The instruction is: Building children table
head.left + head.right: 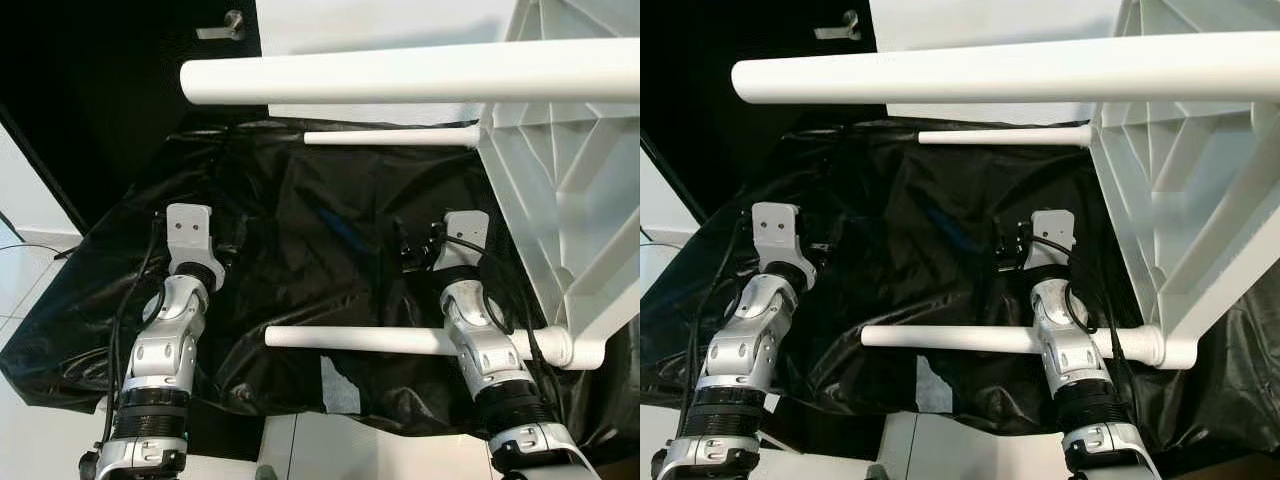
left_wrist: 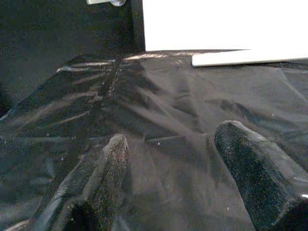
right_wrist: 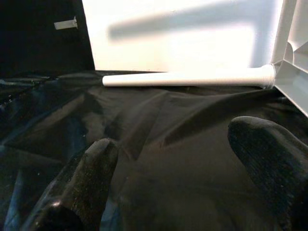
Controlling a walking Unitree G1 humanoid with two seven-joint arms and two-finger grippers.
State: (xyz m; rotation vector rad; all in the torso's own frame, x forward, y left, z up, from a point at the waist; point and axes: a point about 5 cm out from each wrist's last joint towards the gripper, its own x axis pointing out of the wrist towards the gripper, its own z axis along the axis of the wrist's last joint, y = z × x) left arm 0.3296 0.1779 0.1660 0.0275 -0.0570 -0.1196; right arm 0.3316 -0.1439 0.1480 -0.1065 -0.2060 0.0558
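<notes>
At right of the head view, a white table lies on its side on a black sheet, three legs pointing left; the lowest leg crosses mid-frame. Both grippers hover over the sheet, left gripper and right gripper spread, holding nothing.

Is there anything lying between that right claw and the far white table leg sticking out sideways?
Nothing visible: between the open right gripper and the far table leg lies only black plastic sheet, crumpled but flat.
</notes>
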